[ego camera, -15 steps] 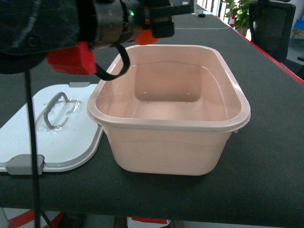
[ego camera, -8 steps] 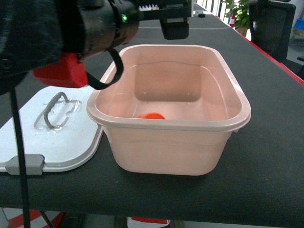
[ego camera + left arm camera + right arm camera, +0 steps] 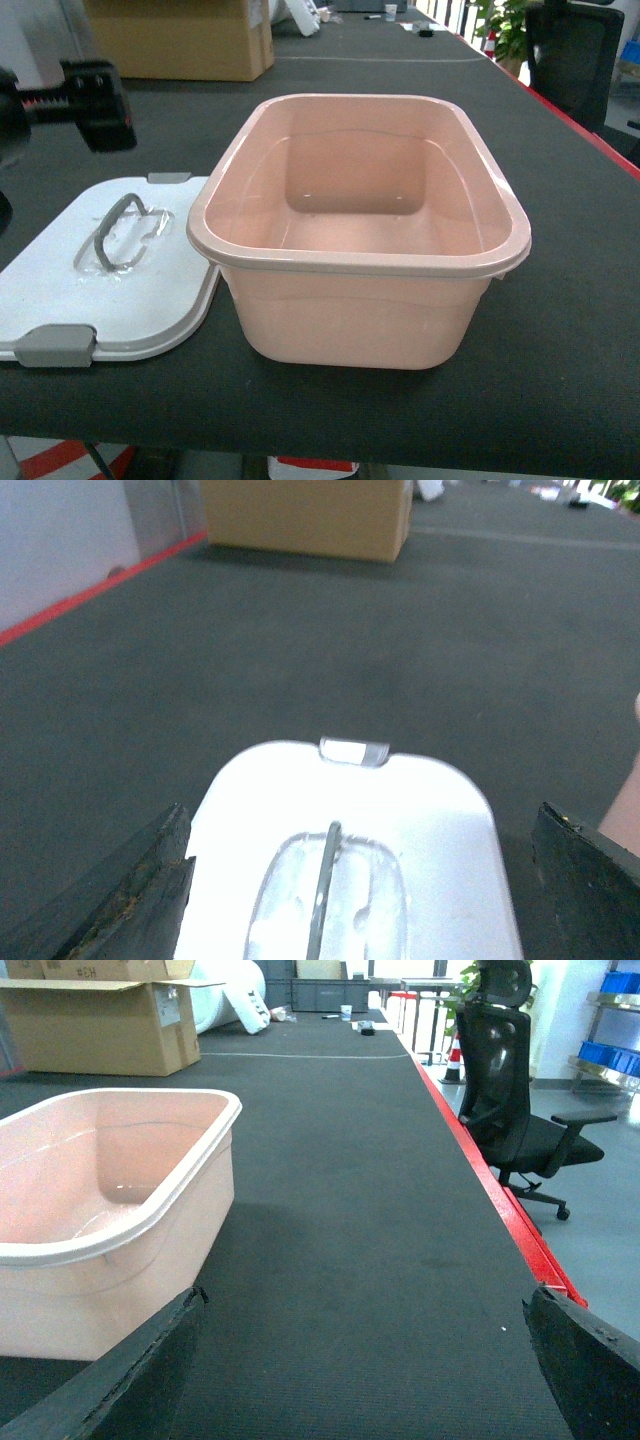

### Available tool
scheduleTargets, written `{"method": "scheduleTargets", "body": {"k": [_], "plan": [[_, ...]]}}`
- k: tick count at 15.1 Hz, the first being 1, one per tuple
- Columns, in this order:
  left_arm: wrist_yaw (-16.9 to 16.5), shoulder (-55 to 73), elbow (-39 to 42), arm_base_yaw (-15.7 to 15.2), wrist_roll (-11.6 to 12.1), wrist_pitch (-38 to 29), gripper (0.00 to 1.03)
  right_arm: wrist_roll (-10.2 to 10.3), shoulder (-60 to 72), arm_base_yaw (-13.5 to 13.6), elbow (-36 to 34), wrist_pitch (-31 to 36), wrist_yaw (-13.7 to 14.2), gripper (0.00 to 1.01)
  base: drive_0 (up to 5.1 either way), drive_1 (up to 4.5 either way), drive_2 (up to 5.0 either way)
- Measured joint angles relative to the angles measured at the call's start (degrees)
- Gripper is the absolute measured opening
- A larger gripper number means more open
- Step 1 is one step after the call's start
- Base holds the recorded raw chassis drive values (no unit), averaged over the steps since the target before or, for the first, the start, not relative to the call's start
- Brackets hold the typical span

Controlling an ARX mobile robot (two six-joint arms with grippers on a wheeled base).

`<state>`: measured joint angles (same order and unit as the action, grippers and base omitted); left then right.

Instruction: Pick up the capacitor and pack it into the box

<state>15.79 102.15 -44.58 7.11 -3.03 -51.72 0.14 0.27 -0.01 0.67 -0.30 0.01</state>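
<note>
Two dark fingertips [image 3: 135, 905] of the left gripper [image 3: 360, 895] are standing wide apart at the bottom corners of its wrist view, with nothing between them. The gripper is hanging above the white lid [image 3: 350, 810], looking down along the grey handle [image 3: 322, 880]. It is sitting well to the left of the box [image 3: 360, 300], probably so that the opening is left free.

The right gripper [image 3: 355, 1375] is likewise spread and carrying nothing. It is waiting low over the table [image 3: 380, 1210], in front of the box and off to its right, likely parked out of the way.

The box is standing upright and uncovered near the table's front edge. The lid is lying flat just beside its left side, top up, with one grey clip [image 3: 55, 345] pointing forward. That is keeping it close for closing later.

No capacitor is showing in any view. The near part of the box floor is hiding behind the front wall, so whether one is lying there cannot be told. Further back, a cardboard carton [image 3: 180, 40] is sitting on the table.
</note>
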Motion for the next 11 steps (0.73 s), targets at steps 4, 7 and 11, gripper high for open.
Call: {"method": "scheduleTargets", "body": {"k": [4,7,11], "plan": [[0.6,15.7,-7.7,-1.4,0.0,2.9,0.98,0.0,0.0,0.0,0.0,0.0,0.0,0.98,0.0,0.0,0.0],[-0.2,20.6,-12.7,-2.1,0.2,5.9,0.98,0.0,0.0,0.0,0.0,0.0,0.0,0.98,0.0,0.0,0.0],[-1.3,23.8,-15.1,-3.2,0.5,9.7,0.93,0.0,0.0,0.0,0.0,0.0,0.0,0.98,0.0,0.0,0.0]]}}
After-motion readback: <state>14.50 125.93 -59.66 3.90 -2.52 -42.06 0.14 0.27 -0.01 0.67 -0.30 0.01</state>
